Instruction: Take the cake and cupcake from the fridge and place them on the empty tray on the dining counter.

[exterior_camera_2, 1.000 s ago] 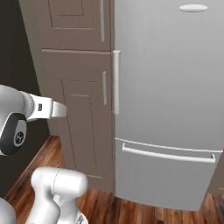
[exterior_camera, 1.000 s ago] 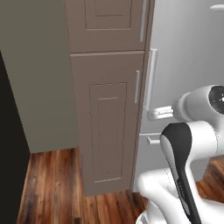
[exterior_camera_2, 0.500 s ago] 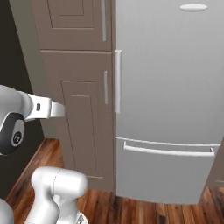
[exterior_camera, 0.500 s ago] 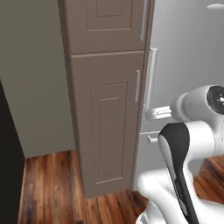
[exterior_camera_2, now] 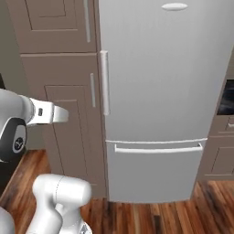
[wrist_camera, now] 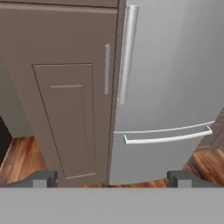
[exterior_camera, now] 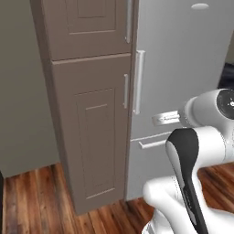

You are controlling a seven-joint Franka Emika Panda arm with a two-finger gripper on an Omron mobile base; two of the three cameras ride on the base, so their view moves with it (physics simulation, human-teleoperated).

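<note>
Base rolled rightward, centring the shut fridge point(exterior_camera_2: 155, 87); claw point(wrist_camera: 111, 178) spread, empty. Door looked heavy; grasp the vertical handle point(wrist_camera: 126, 52) mid-bar.

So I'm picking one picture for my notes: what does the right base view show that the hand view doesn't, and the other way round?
Right base view alone: the fridge's top with its oval badge, the upper cabinet door, and a dark countertop at right. Hand view alone: the gripper, fingertips wide apart and empty. Both: the closed fridge, its long upright handle, the drawer handle, the brown cabinet and the wood floor.
</note>
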